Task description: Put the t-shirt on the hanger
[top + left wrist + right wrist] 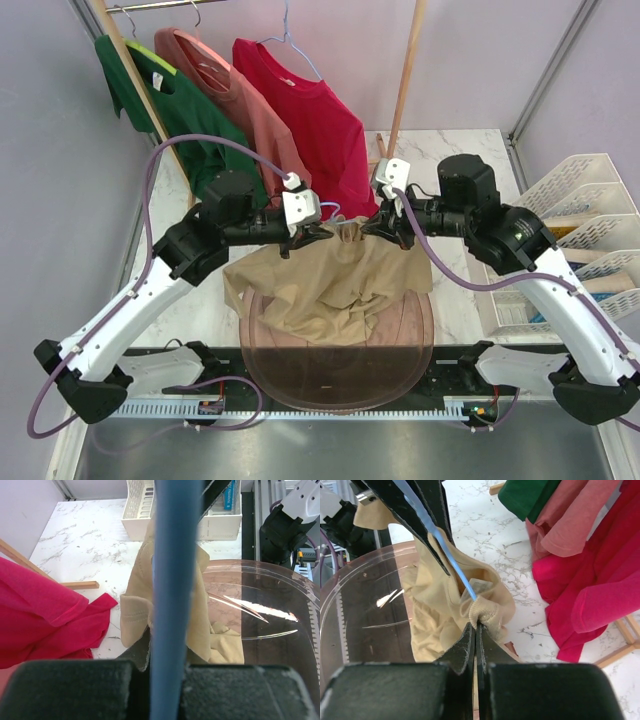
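Pinching the hanger (172, 580) wire, our left end effector (303, 238) seems fine; the right end effector (373, 227) nips a t-shirt (330, 285) fold, shirt sagging between them. We'd worry that small bite slips free.

T-shirt (330, 285) atop bowl (340, 385), rack (408, 70) behind

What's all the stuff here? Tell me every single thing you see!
tan t-shirt: one, beige, draped over the tub
hanger: one, light blue, at the shirt's collar
red t-shirt: one, red, hanging at the back
pink t-shirt: one, salmon, left of the red
green t-shirt: one, green, far left
round tub: one, clear brownish, near edge
rack: one, white, right side
table: one, white marble
left fingers: black, shut on hanger
right fingers: black, shut on tan t-shirt
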